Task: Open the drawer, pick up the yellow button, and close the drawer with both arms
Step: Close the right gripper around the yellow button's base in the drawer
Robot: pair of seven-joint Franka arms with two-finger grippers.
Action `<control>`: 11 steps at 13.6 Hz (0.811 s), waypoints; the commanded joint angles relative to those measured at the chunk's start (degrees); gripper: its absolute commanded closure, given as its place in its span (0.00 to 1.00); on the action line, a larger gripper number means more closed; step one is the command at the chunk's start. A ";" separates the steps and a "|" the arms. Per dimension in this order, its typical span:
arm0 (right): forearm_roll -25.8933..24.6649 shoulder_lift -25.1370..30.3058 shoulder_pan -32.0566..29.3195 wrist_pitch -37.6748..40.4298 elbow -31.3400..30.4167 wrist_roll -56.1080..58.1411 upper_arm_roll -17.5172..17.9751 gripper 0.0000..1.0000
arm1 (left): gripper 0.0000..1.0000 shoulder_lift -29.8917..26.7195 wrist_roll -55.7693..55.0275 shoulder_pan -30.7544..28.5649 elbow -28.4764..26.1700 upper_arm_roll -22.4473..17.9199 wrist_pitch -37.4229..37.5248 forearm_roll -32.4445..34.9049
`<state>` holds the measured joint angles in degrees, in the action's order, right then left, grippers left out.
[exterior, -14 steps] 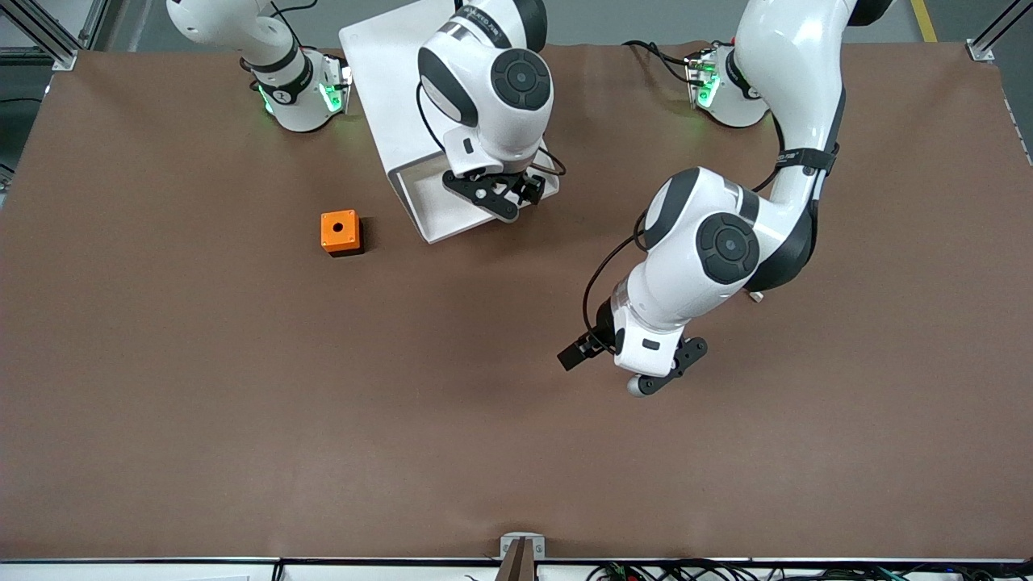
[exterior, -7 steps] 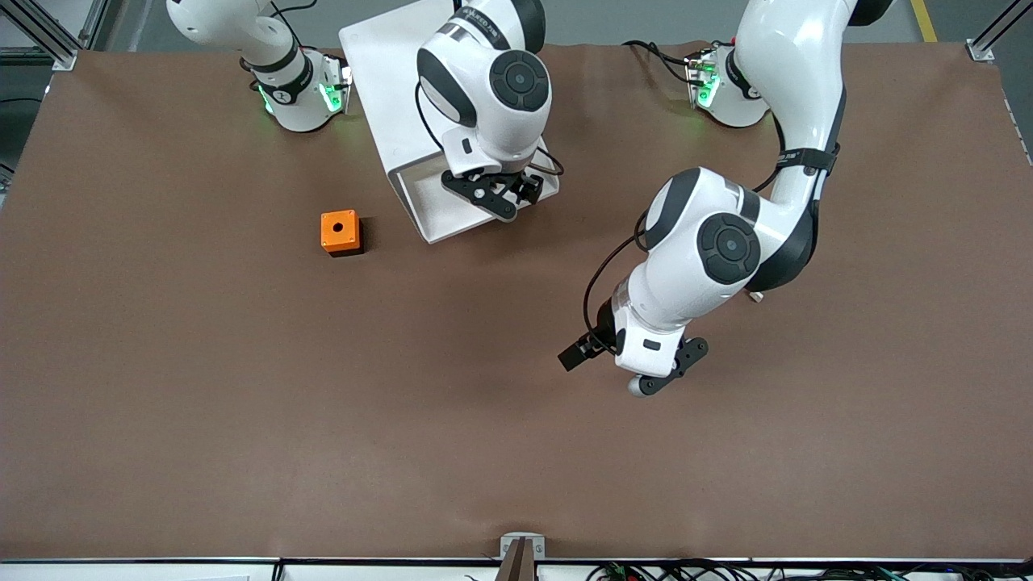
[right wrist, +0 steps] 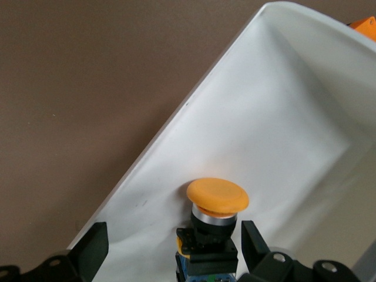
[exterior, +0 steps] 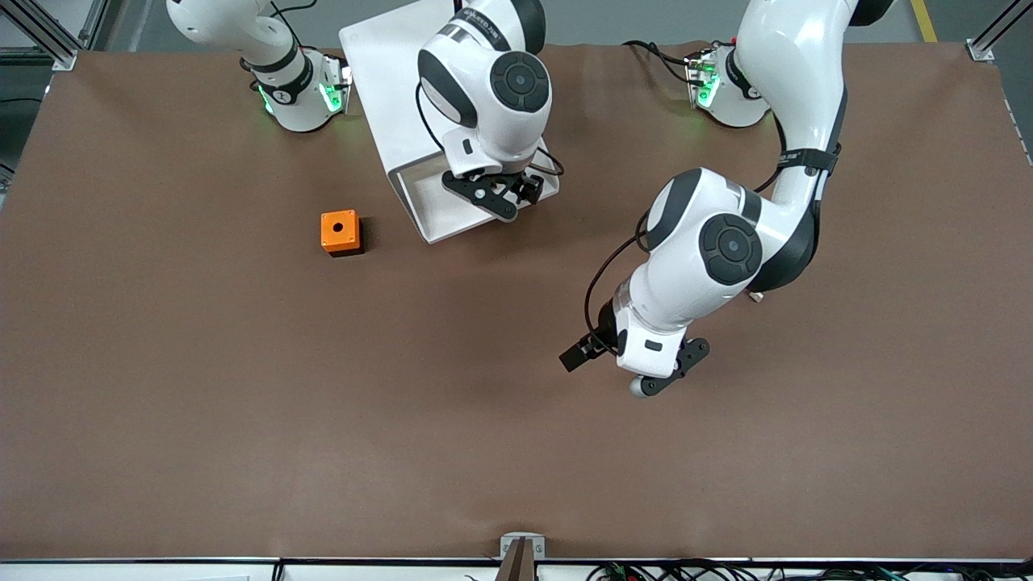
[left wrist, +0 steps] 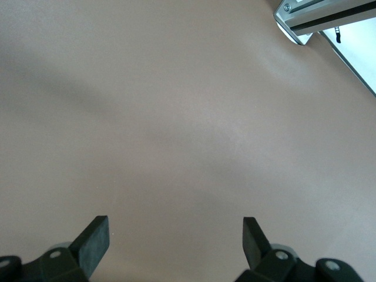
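1. One smooth white shallow plastic drawer (right wrist: 282, 117), pulled open.
2. One round orange-capped button (right wrist: 216, 197) inside, at drawer's 6 o'clock.
3. Right gripper (right wrist: 170, 249) spread, straddling button.
4. Left gripper (left wrist: 175, 241) spread over matte brown table (left wrist: 176, 117), empty.
5. One orange cube (exterior: 340, 231).

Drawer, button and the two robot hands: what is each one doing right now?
drawer: pulled open.
button: upright in the drawer, not gripped.
right hand: open, fingers either side of the button.
left hand: open, empty, over bare table.
orange cube: sitting on the table.
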<state>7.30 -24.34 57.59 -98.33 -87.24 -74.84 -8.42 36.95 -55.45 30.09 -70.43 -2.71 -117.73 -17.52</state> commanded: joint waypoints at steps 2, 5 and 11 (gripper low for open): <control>-0.97 1.57 0.07 -2.21 -2.49 0.05 0.33 0.00 | 0.00 -1.18 0.52 0.14 -0.77 -0.28 -0.04 1.00; -0.97 1.66 0.51 -3.27 -3.55 -0.13 0.33 0.00 | 0.00 -1.18 0.52 0.23 -0.77 -0.28 -0.04 1.00; -0.45 1.75 0.42 -3.27 -3.11 -0.31 0.42 0.79 | 0.00 -1.18 0.43 0.32 -0.77 -0.28 -0.04 0.91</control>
<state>7.23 -24.08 57.94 -101.30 -88.49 -74.85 -8.34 36.95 -55.45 30.12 -70.42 -2.71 -117.73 -17.52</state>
